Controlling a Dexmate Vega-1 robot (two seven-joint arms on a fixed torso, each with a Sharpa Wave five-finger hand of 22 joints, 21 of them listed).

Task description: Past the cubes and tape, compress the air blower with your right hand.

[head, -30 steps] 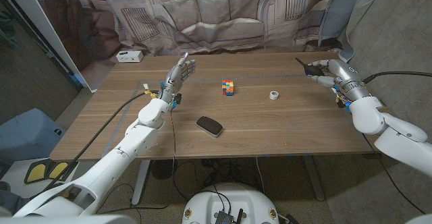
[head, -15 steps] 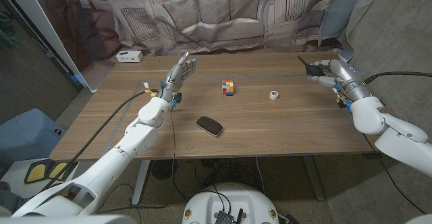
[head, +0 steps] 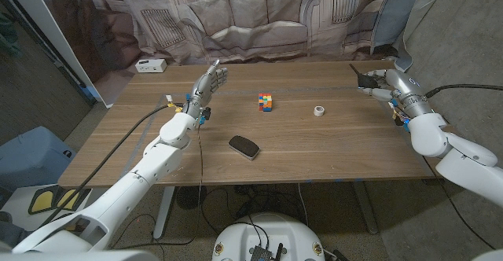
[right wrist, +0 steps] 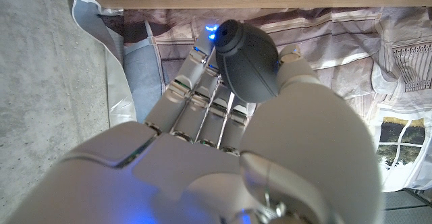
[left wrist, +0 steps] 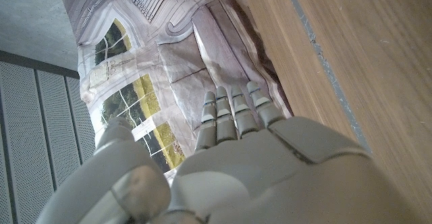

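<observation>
At the table's far right, my right hand (head: pixel 391 86) grips the black air blower (head: pixel 364 79), whose thin nozzle points toward the far edge. In the right wrist view the dark grey bulb (right wrist: pixel 246 61) sits between the thumb and the fingers of my right hand (right wrist: pixel 223 156). The multicoloured cube (head: pixel 266 101) and the small white tape roll (head: pixel 319 111) lie mid-table, to the left of that hand. My left hand (head: pixel 211 84) stands raised above the table's left part, fingers straight and holding nothing. In the left wrist view my left hand (left wrist: pixel 236 163) reaches toward the curtain.
A black oval object (head: pixel 244 146) lies nearer the front, left of centre. A white box (head: pixel 149 65) sits at the far left corner. A curtain printed with a sofa hangs behind the wooden table (head: pixel 314 147). Cables run along my left arm.
The blower in my right hand has shifted slightly right, its nozzle tilting a little toward the far edge. The left arm has not moved.
</observation>
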